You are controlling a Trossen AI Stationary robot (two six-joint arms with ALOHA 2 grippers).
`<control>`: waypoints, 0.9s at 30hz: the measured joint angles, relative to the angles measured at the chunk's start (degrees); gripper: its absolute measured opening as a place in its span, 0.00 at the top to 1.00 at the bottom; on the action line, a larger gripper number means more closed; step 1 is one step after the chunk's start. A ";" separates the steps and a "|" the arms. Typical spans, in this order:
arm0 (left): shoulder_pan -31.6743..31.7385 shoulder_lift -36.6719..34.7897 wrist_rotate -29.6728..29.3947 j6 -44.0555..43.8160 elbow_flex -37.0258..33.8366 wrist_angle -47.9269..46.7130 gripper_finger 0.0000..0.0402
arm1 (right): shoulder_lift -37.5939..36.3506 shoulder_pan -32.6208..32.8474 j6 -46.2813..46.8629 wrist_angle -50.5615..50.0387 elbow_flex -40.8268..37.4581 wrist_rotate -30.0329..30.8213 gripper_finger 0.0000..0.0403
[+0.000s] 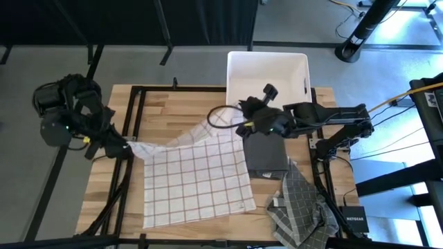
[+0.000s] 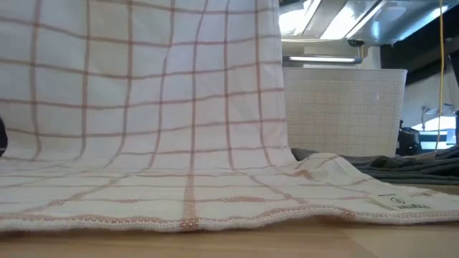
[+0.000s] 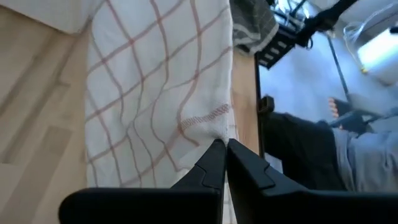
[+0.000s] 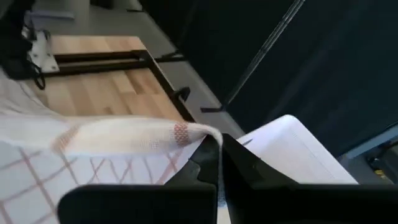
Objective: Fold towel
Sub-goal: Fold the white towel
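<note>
Lying partly on the wooden table (image 1: 173, 104), the white cloth towel with thin red checks (image 1: 197, 180) is lifted at two corners. One corner is pinched by the left gripper (image 1: 127, 146), the other by the right gripper (image 1: 242, 129), near the white plastic bin (image 1: 266, 69).

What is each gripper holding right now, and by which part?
Both hold the checked towel: left gripper pinches one corner, right gripper another, at the far edge.
</note>
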 joint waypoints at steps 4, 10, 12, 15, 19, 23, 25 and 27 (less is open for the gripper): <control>-0.01 2.18 0.81 0.04 -1.53 0.24 0.99 | 0.00 3.40 2.53 -2.75 -0.06 -5.08 0.98; -0.08 8.93 9.89 -3.67 -9.34 7.08 0.99 | 0.04 9.80 11.71 -9.43 -6.79 -15.28 0.98; -0.08 11.66 12.70 -6.39 -12.49 9.00 0.99 | 0.15 12.00 14.53 -9.25 -10.74 -15.93 0.98; -0.44 15.46 16.44 -10.66 -17.41 12.74 0.99 | 0.15 14.80 18.40 -6.40 -17.02 -17.01 0.98; -2.04 20.16 20.22 -13.75 -22.96 21.16 0.99 | 0.19 18.23 21.98 -0.71 -25.32 -18.03 0.98; -3.66 24.00 22.44 -16.24 -25.17 29.48 0.99 | 0.19 20.78 24.57 4.72 -31.13 -20.27 0.98; -4.05 25.45 22.70 -16.28 -25.26 33.13 0.99 | 0.19 21.75 25.75 6.81 -32.73 -21.34 0.98; -4.35 26.57 22.64 -16.00 -25.26 36.73 0.99 | 0.17 22.91 26.59 8.43 -33.78 -22.35 0.98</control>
